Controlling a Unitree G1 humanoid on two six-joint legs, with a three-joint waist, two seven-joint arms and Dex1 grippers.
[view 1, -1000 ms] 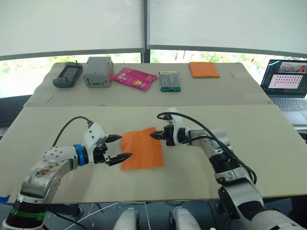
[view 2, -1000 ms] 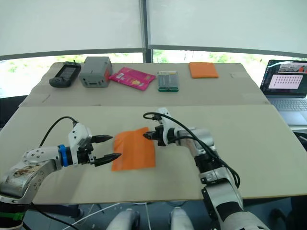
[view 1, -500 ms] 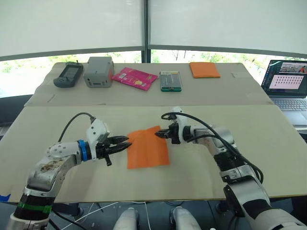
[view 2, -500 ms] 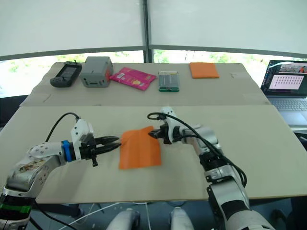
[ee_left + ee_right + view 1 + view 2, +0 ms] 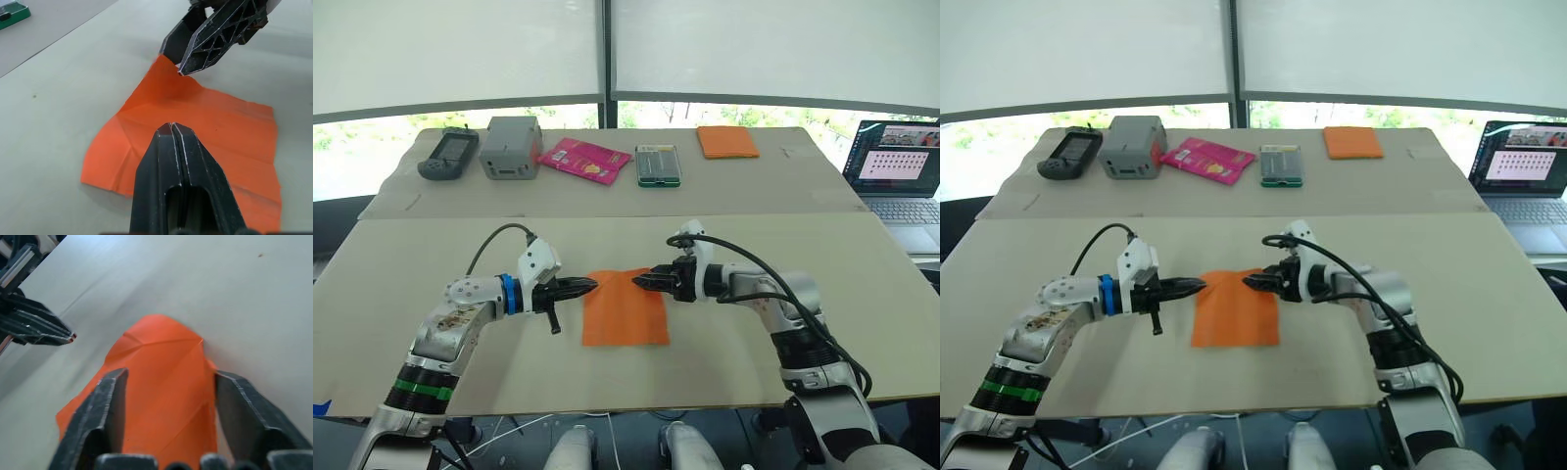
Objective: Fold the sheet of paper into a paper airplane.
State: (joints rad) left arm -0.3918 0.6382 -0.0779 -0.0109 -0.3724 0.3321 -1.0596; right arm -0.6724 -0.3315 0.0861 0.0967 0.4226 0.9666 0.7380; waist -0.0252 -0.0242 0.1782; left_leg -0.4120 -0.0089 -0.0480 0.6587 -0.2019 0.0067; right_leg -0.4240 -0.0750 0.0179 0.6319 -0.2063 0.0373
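Note:
The sheet of paper (image 5: 625, 311) is a bright-orange, creased near-square on the tan table (image 5: 822, 245) in front of me, not folded into a paper airplane. It lies mostly flat, with its far corner (image 5: 156, 340) lifted a little. My left gripper (image 5: 590, 285) is shut, its tips at the sheet's far left edge; in the left wrist view its closed fingers (image 5: 172, 147) hover over the paper (image 5: 220, 122) with nothing seen between them. My right gripper (image 5: 639, 281) is open, its fingers (image 5: 110, 401) standing either side of the lifted corner.
Along the back of the table lie a dark handheld device (image 5: 448, 155), a grey box (image 5: 511, 147), a pink packet (image 5: 585, 160), a green-edged case (image 5: 658, 164) and an orange pad (image 5: 726, 142). A laptop (image 5: 899, 171) stands at the right.
My left gripper closed and moved right to the sheet's left edge. My right gripper opened and let go of the far corner. The camera view has barely shifted.

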